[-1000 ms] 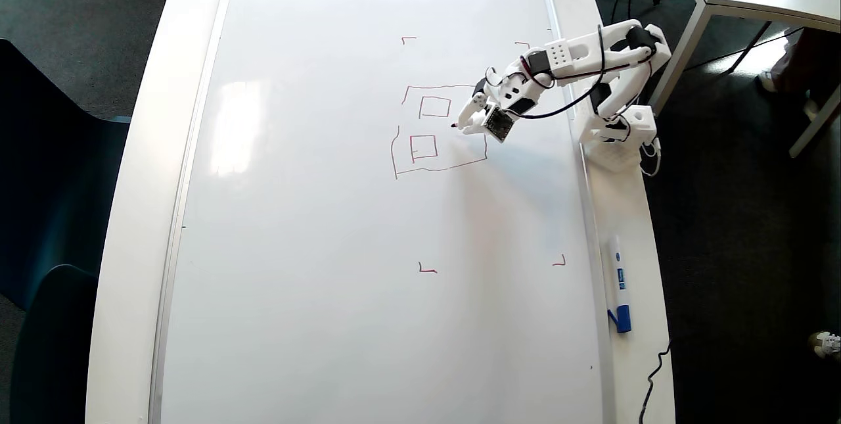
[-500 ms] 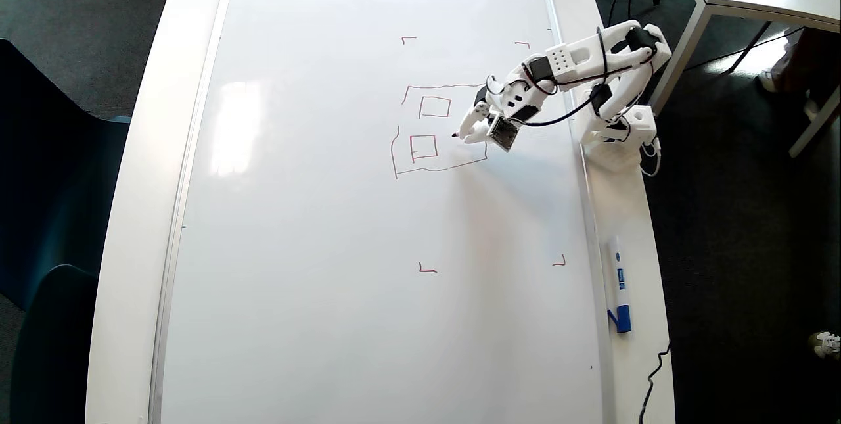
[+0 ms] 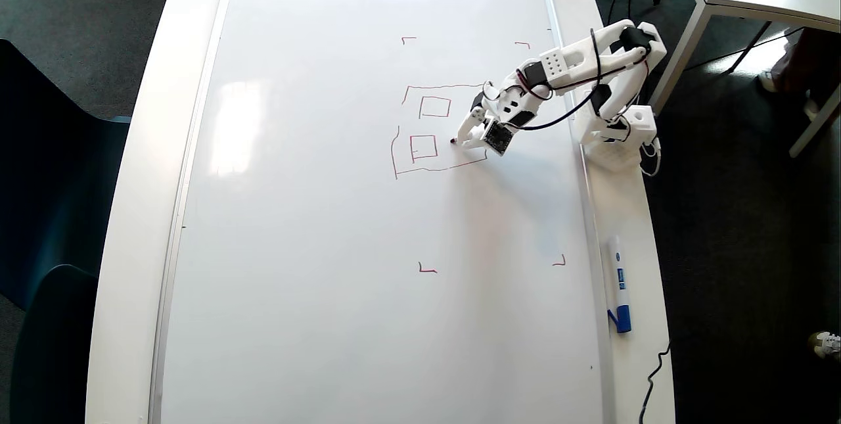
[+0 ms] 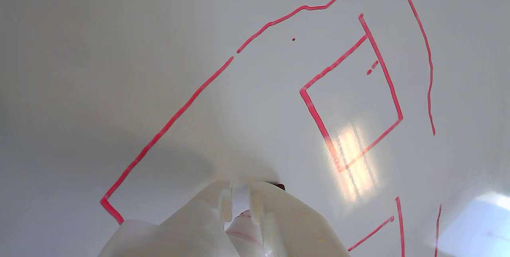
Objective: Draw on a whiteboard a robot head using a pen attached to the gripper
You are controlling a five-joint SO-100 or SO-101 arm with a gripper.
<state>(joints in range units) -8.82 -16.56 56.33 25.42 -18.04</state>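
Clamping the pen (image 3: 458,139) with its red tip pointing left at the whiteboard (image 3: 315,227), the gripper (image 3: 464,137) sits inside the robot head (image 3: 437,129) outline, just right of the lower small square in the overhead view.

No legible txt, labels, nos. or brands in either view.

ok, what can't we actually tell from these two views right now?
- Pen tip contact with the whiteboard: too small in the overhead view; in the wrist view the tool hides the tip.
- Right edge of the robot head: covered by the tool overhead.
- Far corner marks: small and faint overhead.
- Writing on the white-and-blue marker: too small.
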